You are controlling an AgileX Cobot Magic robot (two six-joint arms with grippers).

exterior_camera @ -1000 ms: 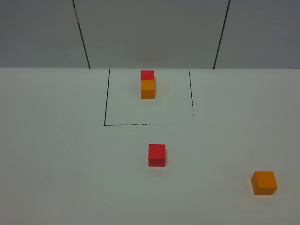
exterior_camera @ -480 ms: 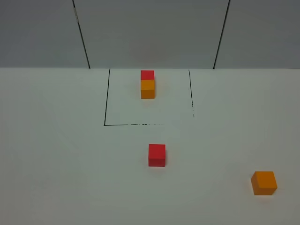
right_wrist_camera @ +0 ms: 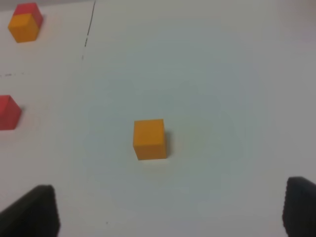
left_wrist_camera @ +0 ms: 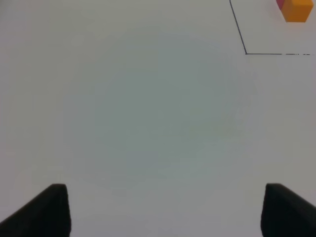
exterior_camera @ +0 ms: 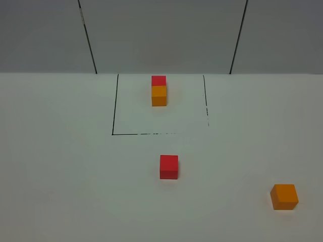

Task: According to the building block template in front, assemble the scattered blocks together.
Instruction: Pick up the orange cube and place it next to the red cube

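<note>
As its own wrist camera shows it, the left gripper (left_wrist_camera: 168, 212) has its two dark fingers (left_wrist_camera: 49, 212) spread wide apart, gripping nothing and hanging over bare white table (left_wrist_camera: 148, 123). Well ahead of it lie a corner of the black outline (left_wrist_camera: 240, 34) and the orange end of the building block template (left_wrist_camera: 297, 11). A sliver of red beside that is probably the template's other half, though the frame edge cuts it off.

The right gripper (right_wrist_camera: 168, 210) is just as wide open, fingers (right_wrist_camera: 37, 210) apart and touching nothing. The loose orange cube (right_wrist_camera: 149, 138) sits on the table ahead of it, roughly in line with the gap between the fingers but clear of both. The loose red cube (right_wrist_camera: 9, 112) is well off to one side, and the template (right_wrist_camera: 24, 22) lies farther away.

From the high camera, the drawn outline (exterior_camera: 112, 106) takes up the upper middle of the frame. The template (exterior_camera: 159, 91) stands inside it near the far edge, red behind orange, face to face. The red cube (exterior_camera: 168, 167) rests just below the outline, near the centre of the frame. The orange cube (exterior_camera: 284, 196) sits at the lower right, well apart from it. Both are flat on the table (exterior_camera: 60, 176).
</note>
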